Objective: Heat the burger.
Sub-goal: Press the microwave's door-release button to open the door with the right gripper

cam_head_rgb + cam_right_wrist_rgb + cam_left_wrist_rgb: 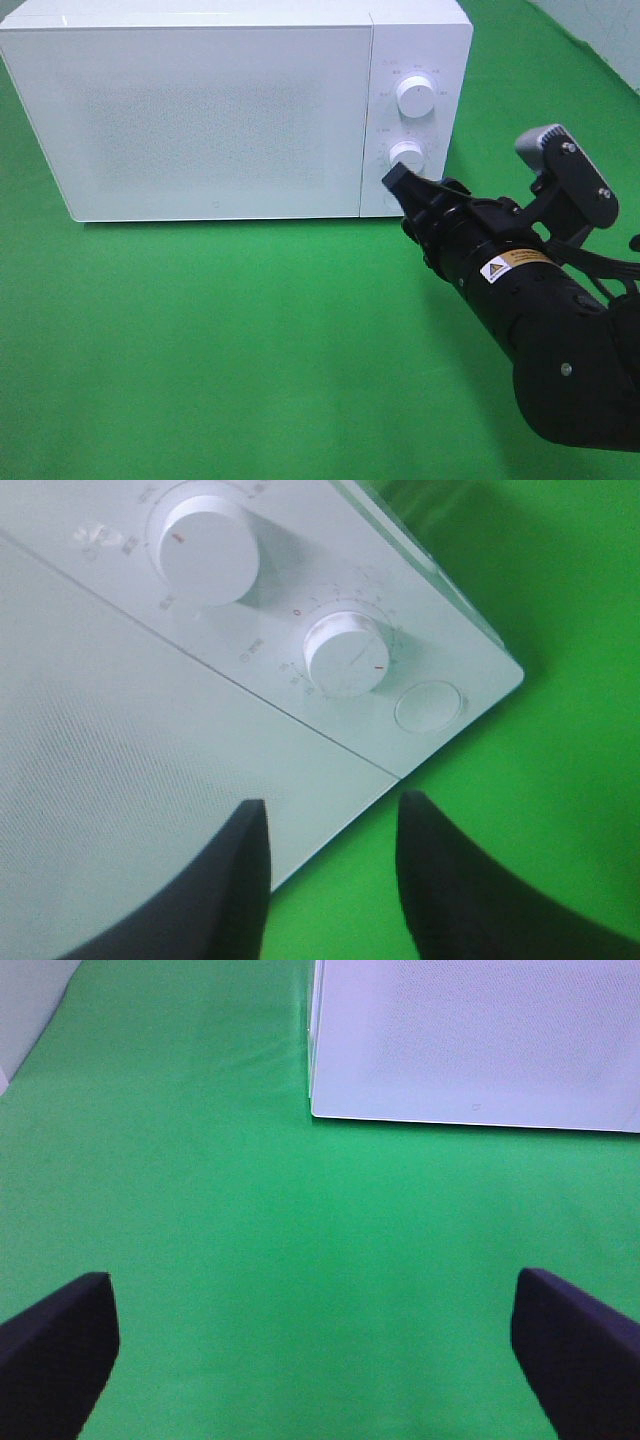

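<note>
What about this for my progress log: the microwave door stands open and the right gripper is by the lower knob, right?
Not the door: the exterior high view shows the microwave door shut, flush with the control panel. The right gripper is by the lower knob.

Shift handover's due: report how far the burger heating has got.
Looks done: the microwave is shut; no burger in view, so presumably inside. In hand: the right end effector, jaws apart, is near the lower dial, not yet gripping it. To do: turn the dial to start heating. The left end effector hangs open.
</note>
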Available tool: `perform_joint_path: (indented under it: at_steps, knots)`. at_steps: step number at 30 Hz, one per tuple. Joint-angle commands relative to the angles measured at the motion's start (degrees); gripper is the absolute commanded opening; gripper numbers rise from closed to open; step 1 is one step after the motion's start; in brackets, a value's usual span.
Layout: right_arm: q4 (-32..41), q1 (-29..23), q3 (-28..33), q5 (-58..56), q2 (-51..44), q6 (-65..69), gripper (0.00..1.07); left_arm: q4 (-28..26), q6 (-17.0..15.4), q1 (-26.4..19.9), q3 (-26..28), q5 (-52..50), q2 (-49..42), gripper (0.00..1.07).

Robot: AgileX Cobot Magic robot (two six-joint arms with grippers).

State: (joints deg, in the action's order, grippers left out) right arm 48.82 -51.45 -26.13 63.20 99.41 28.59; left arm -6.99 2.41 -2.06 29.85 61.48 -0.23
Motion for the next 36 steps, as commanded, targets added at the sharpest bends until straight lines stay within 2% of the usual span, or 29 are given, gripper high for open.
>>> perform_joint_path:
  at_steps: [1, 2, 4, 5, 6, 9, 10, 11, 12, 22, 36]
  knots:
    - [-0.34, -0.17, -0.46, -1.60, -0.06, 20.00, 0.29, -0.40, -0.11, 0.00, -0.17, -0.52, -0.29, 1.00]
    - [-0.34, -0.17, -0.46, -1.60, -0.06, 20.00, 0.29, -0.40, -0.11, 0.00, -0.17, -0.52, -0.29, 1.00]
    - [-0.34, -0.17, -0.46, -3.32, -0.06, 28.76, 0.22, -0.40, -0.11, 0.00, -0.17, -0.52, -0.29, 1.00]
    - [-0.34, -0.17, -0.46, -3.32, -0.06, 28.76, 0.22, -0.40, -0.11, 0.00, -0.17, -0.52, -0.29, 1.00]
    - [-0.34, -0.17, -0.46, -4.41, -0.06, 31.80, 0.17, -0.40, -0.11, 0.00, -0.17, -0.52, -0.29, 1.00]
    - [-0.34, -0.17, -0.46, -5.27, -0.06, 33.69, 0.12, -0.40, -0.11, 0.00, -0.17, -0.52, -0.29, 1.00]
    - [-0.34, -0.17, -0.46, -5.61, -0.06, 34.03, 0.05, -0.40, -0.11, 0.00, -0.17, -0.52, -0.29, 1.00]
    - [-0.34, -0.17, -0.46, -5.61, -0.06, 34.03, 0.05, -0.40, -0.11, 0.00, -0.17, -0.52, -0.29, 1.00]
    - [-0.34, -0.17, -0.46, -5.61, -0.06, 33.98, 0.00, -0.40, -0.11, 0.00, -0.17, -0.52, -0.29, 1.00]
    - [-0.34, 0.00, -0.46, -5.73, -0.06, 35.75, 0.00, -0.40, -0.11, 0.00, -0.17, -0.52, -0.29, 1.00]
    - [-0.80, 6.93, -3.67, -9.45, 1.55, 37.87, 0.00, -0.40, -0.11, 0.00, -0.17, -0.52, -0.29, 1.00]
